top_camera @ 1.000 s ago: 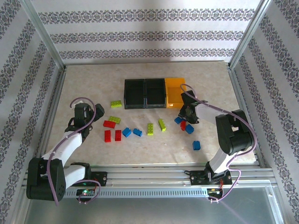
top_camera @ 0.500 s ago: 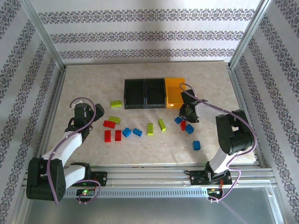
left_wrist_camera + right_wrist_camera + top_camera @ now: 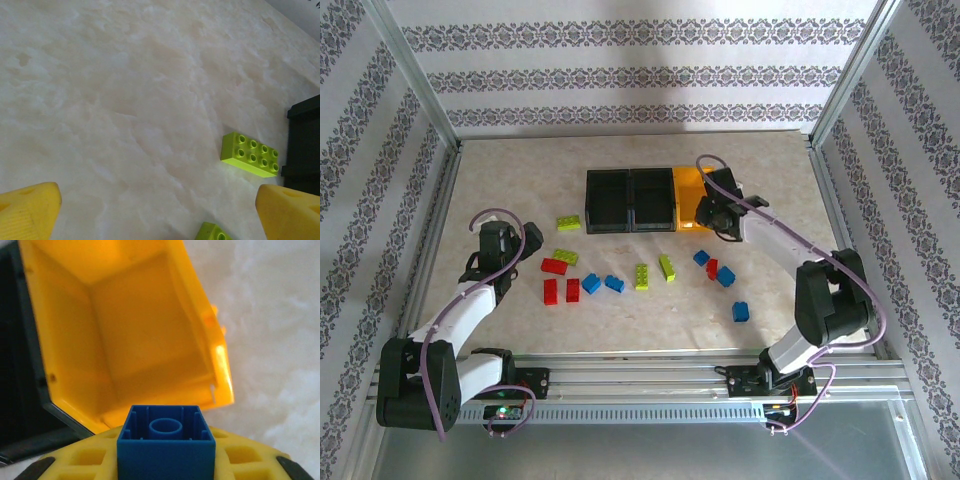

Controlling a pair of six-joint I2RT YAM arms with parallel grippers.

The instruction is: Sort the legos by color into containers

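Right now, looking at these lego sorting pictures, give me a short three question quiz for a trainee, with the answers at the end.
1. Multiple choice: what does the right gripper hold? A, a red brick; B, a blue brick; C, a lime green brick.
2. True or false: the left gripper is shut on a lime green brick.
3. Fill in: the bin nearest the right gripper is coloured ___.
Key: 1, B. 2, false: its fingers stand wide apart with nothing between them. 3, yellow-orange: it is the yellow-orange bin.
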